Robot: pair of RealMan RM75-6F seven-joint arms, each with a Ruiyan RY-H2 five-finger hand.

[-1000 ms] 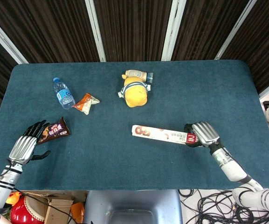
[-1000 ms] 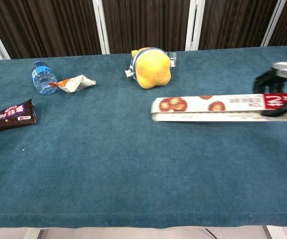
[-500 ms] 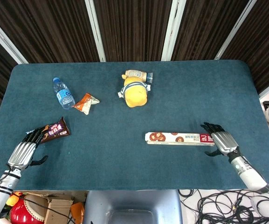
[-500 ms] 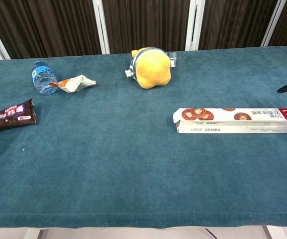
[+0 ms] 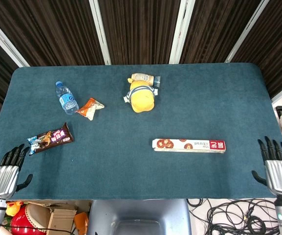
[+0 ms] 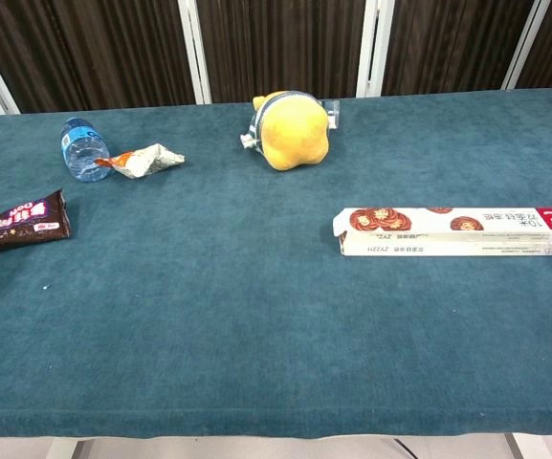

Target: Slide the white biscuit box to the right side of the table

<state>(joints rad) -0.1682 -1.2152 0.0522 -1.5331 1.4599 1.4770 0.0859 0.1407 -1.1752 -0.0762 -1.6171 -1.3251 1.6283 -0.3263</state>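
Biscuit box [image 5: 188,145]: right half of table [image 5: 131,171], released. Right hand [image 5: 280,174] withdrawn lower right, fingers apart, empty; slide apparently complete.

Bright even overhead light, soft faint shadows, no glare; both views sharp, slight edge distortion.

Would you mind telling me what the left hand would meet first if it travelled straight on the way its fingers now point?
Most likely the brown snack wrapper: the left hand points up and slightly right, and the wrapper's near end lies roughly ahead. Height above the table is unclear, so it might pass over.
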